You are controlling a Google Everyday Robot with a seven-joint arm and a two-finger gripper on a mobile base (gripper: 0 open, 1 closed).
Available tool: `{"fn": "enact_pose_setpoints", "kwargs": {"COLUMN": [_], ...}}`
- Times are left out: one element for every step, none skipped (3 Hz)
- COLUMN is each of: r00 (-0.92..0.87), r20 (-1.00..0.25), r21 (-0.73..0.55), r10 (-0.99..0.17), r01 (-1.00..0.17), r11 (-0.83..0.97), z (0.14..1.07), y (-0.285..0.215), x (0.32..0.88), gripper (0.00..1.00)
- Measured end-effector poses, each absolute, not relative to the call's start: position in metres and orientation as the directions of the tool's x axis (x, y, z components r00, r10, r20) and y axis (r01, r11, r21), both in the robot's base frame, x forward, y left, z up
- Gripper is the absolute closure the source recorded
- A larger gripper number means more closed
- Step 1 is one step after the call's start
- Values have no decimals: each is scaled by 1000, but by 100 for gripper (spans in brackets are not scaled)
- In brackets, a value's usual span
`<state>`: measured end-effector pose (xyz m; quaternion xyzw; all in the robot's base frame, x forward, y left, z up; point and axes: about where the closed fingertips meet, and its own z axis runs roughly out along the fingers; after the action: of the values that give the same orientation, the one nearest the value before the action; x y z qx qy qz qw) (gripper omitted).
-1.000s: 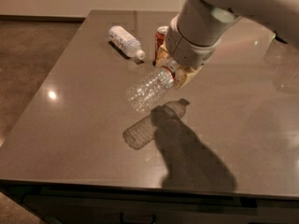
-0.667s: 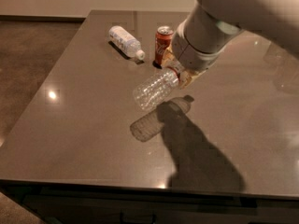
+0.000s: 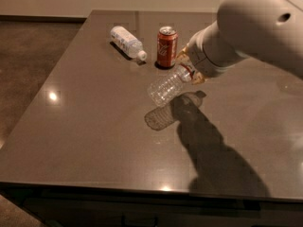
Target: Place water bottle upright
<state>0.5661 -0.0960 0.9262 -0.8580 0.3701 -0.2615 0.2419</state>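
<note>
The water bottle (image 3: 168, 85) is clear ribbed plastic with a red-white-blue band near its shoulder. It hangs tilted above the grey table (image 3: 85, 126), base pointing down-left, cap end up-right. My gripper (image 3: 191, 69) is shut on its neck end, and the cap is hidden by the fingers. The bottle's shadow lies on the tabletop just below it. My arm's large white housing fills the upper right.
A red soda can (image 3: 166, 46) stands upright just behind the gripper. A shorter bottle with a white label (image 3: 127, 42) lies on its side at the back left. The table's front edge runs along the bottom, its left edge beside brown floor.
The gripper and the held bottle have shifted to the right and slightly up, away from the soda can's front. The can and the white-label bottle have not moved.
</note>
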Motion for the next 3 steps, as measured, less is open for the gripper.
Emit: {"fn": "enact_pose_setpoints", "kwargs": {"r00": [530,481,437], "r20": [334,381,439], "r21": [-668,-720,-751], "r10": [-779,-790,-785], "r01": [-450,-381,-301], "r11": [-592,-580,-587], "z": [932,937,948], "y": [-110,-121,-126], "x": [570,572,572], "gripper": [100,100,100]}}
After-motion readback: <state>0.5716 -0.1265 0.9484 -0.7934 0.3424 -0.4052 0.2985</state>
